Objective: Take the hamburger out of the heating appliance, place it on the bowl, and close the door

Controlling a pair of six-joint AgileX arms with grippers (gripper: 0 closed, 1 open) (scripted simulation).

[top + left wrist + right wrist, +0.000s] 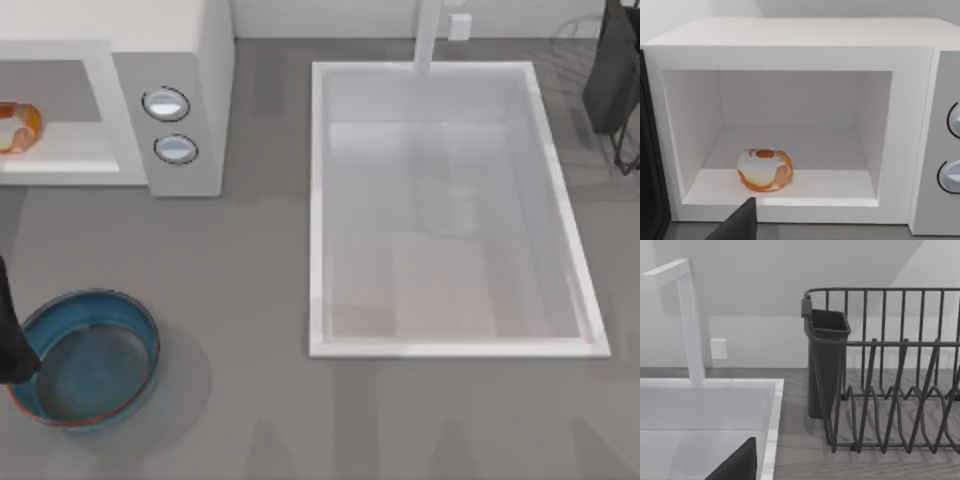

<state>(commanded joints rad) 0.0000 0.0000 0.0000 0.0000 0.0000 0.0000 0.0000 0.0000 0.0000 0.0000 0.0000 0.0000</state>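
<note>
A grey table (250, 300) ran under everything, with a pale wall behind it. Nearest the camera, toward the table's left front, sat the bowl (88, 357): round, blue outside, dark teal inside, with a thin reddish-brown rim. A dark part of the left arm (10, 340) crossed the left edge just beside the bowl; the left gripper (737, 225) showed in its wrist view as one dark finger tip, and whether its fingers stood apart or together could not be told.

Farther back at the left stood the heating appliance (790, 35), a white boxy microwave with its cavity open to view and its dark door (650, 175) swung aside. On the cavity floor, near the front edge, rested the hamburger (764, 170), small and roundish, whitish and tan-orange with an orange-red spot on top. Two round silver-blue knobs (166, 104) sat on the grey side panel; no writing could be read on it.

A large white sink (318, 200) filled the middle and right, with a white faucet (428, 40) at its far edge. At the far right stood a dark wire dish rack (900, 390) with a dark cup (825, 365). The right gripper (737, 465) hung there, its state likewise unclear.
</note>
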